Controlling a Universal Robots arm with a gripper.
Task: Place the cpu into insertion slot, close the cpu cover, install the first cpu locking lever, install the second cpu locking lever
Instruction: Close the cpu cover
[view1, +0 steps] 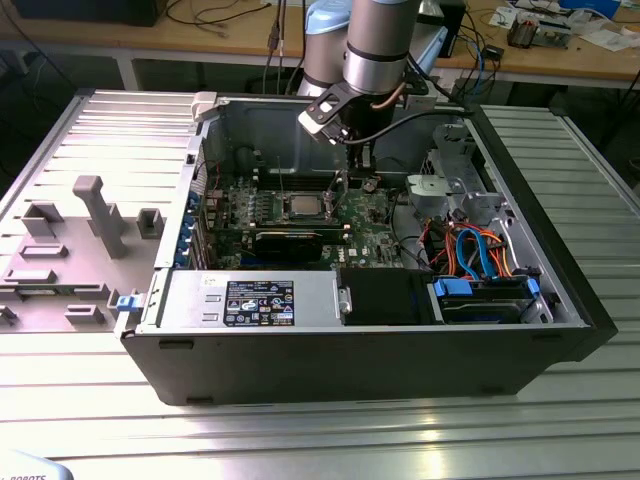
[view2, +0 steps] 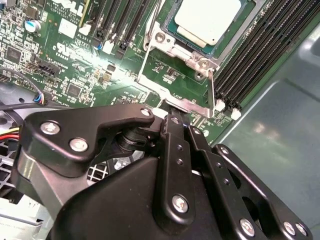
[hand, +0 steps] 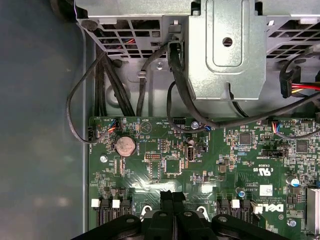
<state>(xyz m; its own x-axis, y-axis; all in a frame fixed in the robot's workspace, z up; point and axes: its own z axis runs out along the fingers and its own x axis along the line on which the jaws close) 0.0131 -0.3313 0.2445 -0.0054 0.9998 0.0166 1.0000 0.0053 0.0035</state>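
The cpu (view2: 205, 20) is sitting in the slot (view2: 159, 39); the cover (view2: 172, 97) is standing open, its free edge lying just beyond the gripper (view2: 169, 120), whose fingers (view2: 176, 150) are pressing together on nothing.

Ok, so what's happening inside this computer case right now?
A robot arm reaches into an open computer case. The cpu is seated on the green board, and the cpu cover is standing open. The end effector, fingers together with nothing visible between them, sits low, right by the cover's edge.
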